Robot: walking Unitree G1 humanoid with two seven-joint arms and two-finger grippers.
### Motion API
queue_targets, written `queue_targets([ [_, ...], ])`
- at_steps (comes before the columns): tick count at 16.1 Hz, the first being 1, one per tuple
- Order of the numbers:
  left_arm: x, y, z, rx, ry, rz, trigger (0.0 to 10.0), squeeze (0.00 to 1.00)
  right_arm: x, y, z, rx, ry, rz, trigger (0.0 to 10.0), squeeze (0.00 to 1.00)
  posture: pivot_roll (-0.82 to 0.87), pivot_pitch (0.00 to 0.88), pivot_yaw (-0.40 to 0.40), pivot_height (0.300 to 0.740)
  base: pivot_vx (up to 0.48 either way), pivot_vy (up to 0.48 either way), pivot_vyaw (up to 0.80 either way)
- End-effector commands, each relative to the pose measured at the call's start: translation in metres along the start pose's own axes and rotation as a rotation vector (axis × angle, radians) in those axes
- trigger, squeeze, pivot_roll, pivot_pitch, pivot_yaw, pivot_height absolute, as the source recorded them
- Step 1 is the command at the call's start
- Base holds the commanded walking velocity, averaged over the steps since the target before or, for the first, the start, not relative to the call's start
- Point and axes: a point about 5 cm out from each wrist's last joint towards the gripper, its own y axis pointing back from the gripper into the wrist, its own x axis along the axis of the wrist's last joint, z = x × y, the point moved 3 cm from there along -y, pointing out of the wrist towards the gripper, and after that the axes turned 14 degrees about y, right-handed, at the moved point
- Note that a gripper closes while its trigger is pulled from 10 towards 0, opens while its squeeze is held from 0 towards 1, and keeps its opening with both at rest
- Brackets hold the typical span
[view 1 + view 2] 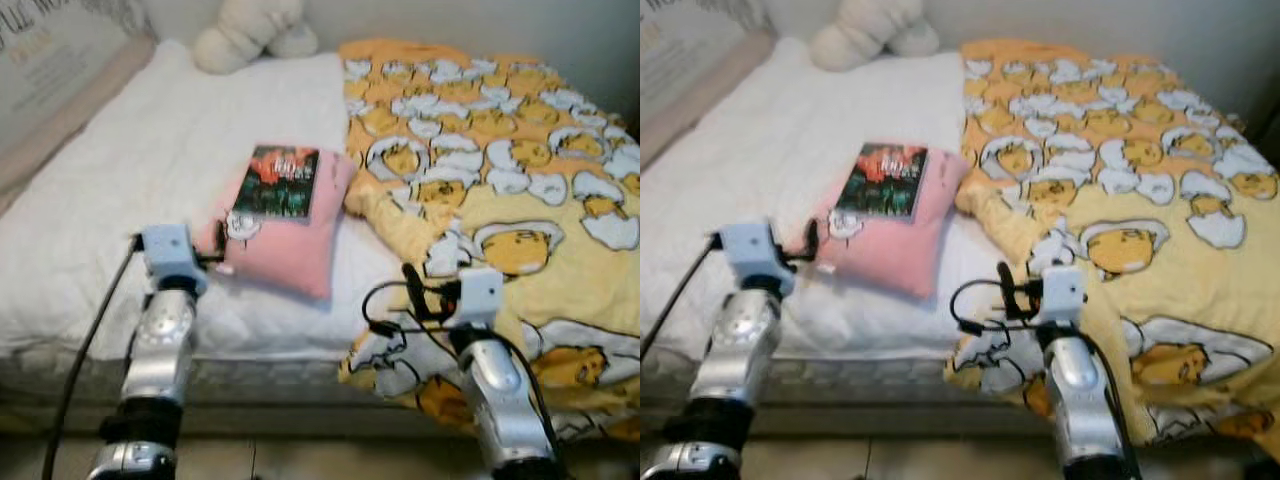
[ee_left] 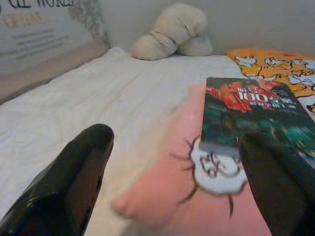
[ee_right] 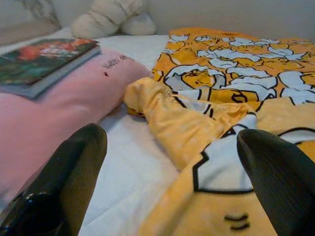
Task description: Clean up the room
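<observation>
Book (image 1: 279, 183) lies flat on pink pillow (image 1: 285, 235), on white bed (image 1: 120, 200). Yellow blanket (image 1: 500, 200) with egg drawings covers bed's right side, bunched edge just beside pillow. Cream soft toy (image 1: 250, 35) sits at head of bed. Left pincer (image 2: 172, 182) spread wide, low over pillow's near corner, near book's edge. Right pincer (image 3: 172, 182) spread wide, low over blanket edge, holding nothing.

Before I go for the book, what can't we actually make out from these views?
- Book title: print blurred in the head views and the left wrist view.
- Plush toy: upper part cut off by the head view's top edge.
- Pink pillow: surface under the book hidden.
- Bed frame: blanket covers part of it.
</observation>
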Motion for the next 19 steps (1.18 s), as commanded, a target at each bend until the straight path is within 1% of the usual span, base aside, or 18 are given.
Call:
queue_targets([
  [1,0.007,-0.009,0.019,-0.042,0.009,0.02,10.0,0.0,0.0,0.0,0.007,-0.012,0.007,-0.005,10.0,0.0,0.03,0.0,0.005,0.74,0.458,0.0,0.73],
  [3,0.008,-0.018,0.025,-0.07,-0.007,0.0,10.0,0.0,0.003,0.0,0.006,-0.023,-0.011,0.006,10.0,0.0,0.03,0.0,0.005,0.74,0.461,0.0,0.69],
  [4,0.007,-0.022,0.03,-0.103,-0.027,-0.017,10.0,0.0,0.002,0.0,0.008,-0.041,-0.017,-0.001,10.0,0.0,0.02,0.0,0.008,0.74,0.0,0.0,0.0],
  [5,0.007,-0.026,0.035,-0.13,-0.076,-0.03,10.0,0.0,0.0,0.0,0.008,-0.045,-0.014,-0.011,10.0,0.0,0.02,0.0,0.013,0.74,0.0,0.0,0.0],
  [6,0.01,-0.031,0.044,-0.184,-0.086,-0.033,10.0,0.0,-0.001,0.001,0.007,-0.052,-0.012,-0.012,10.0,0.0,0.01,0.0,0.016,0.74,0.0,0.0,0.0],
  [8,0.015,-0.037,0.051,-0.22,-0.116,-0.022,10.0,0.0,0.0,0.001,0.007,-0.062,-0.018,-0.011,10.0,0.0,0.0,0.0,0.019,0.74,0.0,0.0,0.0],
  [9,0.018,-0.042,0.052,-0.218,-0.126,-0.029,10.0,0.0,0.0,0.002,0.007,-0.065,-0.024,-0.014,10.0,0.0,0.0,0.0,0.018,0.74,0.0,0.0,0.0],
  [10,0.023,-0.053,0.052,-0.199,-0.138,-0.038,10.0,0.0,0.0,0.005,0.007,-0.062,-0.028,-0.015,10.0,0.0,-0.02,0.0,0.011,0.74,0.0,0.0,0.0],
  [11,0.022,-0.06,0.045,-0.131,-0.145,-0.088,10.0,0.0,0.0,0.006,0.005,-0.049,-0.027,-0.021,10.0,0.0,-0.03,0.0,0.007,0.74,0.0,0.0,0.0],
  [12,0.021,-0.064,0.039,-0.085,-0.135,-0.116,10.0,0.0,0.001,0.01,0.004,-0.036,-0.02,-0.023,10.0,0.0,-0.05,0.0,-0.008,0.74,0.0,0.0,0.0],
  [13,0.022,-0.066,0.037,-0.063,-0.068,-0.135,10.0,0.0,0.0,0.012,0.003,-0.031,-0.021,-0.029,10.0,0.0,-0.05,0.0,-0.008,0.74,0.0,0.0,0.0],
  [14,0.024,-0.068,0.035,-0.046,-0.06,-0.135,10.0,0.0,-0.001,0.015,0.0,-0.018,-0.017,-0.035,10.0,0.0,-0.07,0.0,-0.019,0.74,0.0,0.0,0.0],
  [15,0.025,-0.07,0.033,-0.008,-0.048,-0.137,10.0,0.0,-0.001,0.034,-0.003,0.017,-0.005,-0.049,10.0,0.0,-0.11,0.0,-0.043,0.74,0.0,0.0,0.0],
  [16,0.025,-0.07,0.033,-0.005,-0.044,-0.134,10.0,0.0,0.0,0.04,-0.002,0.02,-0.003,-0.05,10.0,0.0,-0.12,0.0,-0.048,0.74,0.0,0.0,0.0],
  [18,0.02,-0.069,0.041,-0.012,0.099,-0.153,10.0,0.0,-0.004,0.074,0.0,0.037,-0.002,-0.118,10.0,0.0,-0.19,0.0,-0.083,0.74,0.0,0.0,0.0],
  [19,0.023,-0.07,0.044,-0.022,0.138,-0.137,10.0,0.0,-0.004,0.085,0.002,0.038,-0.007,-0.134,10.0,0.0,-0.2,0.005,-0.091,0.74,0.0,0.0,0.0],
])
